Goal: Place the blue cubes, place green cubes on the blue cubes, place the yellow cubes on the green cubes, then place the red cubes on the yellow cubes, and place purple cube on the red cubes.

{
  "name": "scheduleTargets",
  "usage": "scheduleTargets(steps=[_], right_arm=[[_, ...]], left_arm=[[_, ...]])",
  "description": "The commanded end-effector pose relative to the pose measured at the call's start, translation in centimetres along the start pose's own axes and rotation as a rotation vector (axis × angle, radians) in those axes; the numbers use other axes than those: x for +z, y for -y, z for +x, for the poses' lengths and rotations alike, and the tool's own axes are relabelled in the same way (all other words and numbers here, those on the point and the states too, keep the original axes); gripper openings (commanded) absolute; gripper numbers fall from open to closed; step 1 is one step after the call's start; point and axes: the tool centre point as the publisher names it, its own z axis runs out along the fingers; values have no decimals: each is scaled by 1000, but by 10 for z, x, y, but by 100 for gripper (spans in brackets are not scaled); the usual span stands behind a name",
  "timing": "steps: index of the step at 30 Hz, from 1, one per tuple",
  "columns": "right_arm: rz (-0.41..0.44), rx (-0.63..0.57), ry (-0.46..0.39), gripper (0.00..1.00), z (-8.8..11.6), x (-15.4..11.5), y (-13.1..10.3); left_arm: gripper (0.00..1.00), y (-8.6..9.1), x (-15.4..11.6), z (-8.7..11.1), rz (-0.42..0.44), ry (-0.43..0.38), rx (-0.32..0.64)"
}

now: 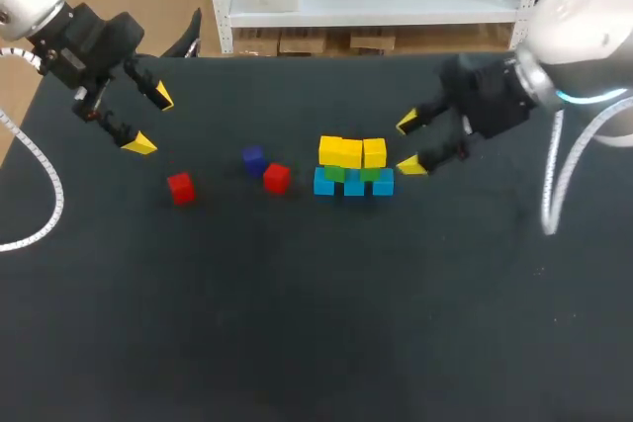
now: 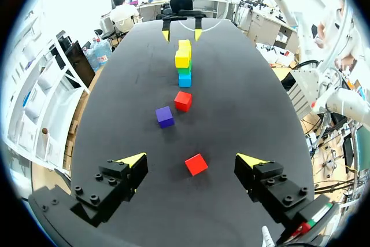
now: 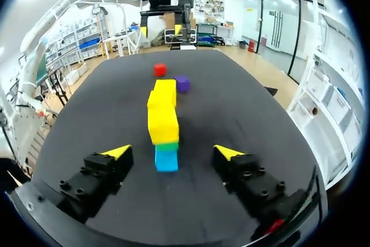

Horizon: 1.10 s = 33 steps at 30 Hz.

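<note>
Table: one flat top, covered edge to edge in a dark, near-black matte surface, faintly flecked with pale specks in the head view. Far edge runs straight across in that view; the left edge shows too, slanting away from the far corner. Both wrist views take in the same dark top from opposite ends, with a dull grey sheen toward the far side.
</note>
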Motion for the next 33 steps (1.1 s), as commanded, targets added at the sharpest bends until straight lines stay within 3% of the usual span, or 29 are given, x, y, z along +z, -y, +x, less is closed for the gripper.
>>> scheduleTargets(steps=[1, 6, 12, 33], right_arm=[[-18, -11, 25, 0, 13, -12, 6], [-29, -15, 33, 0, 16, -8, 7], [-57, -31, 71, 0, 6, 3, 3], [-94, -49, 81, 0, -16, 25, -1]], left_arm=[[100, -1, 0, 0, 2, -1, 1], [100, -1, 0, 0, 2, -1, 1], [100, -1, 0, 0, 2, -1, 1], [100, -1, 0, 0, 2, -1, 1]])
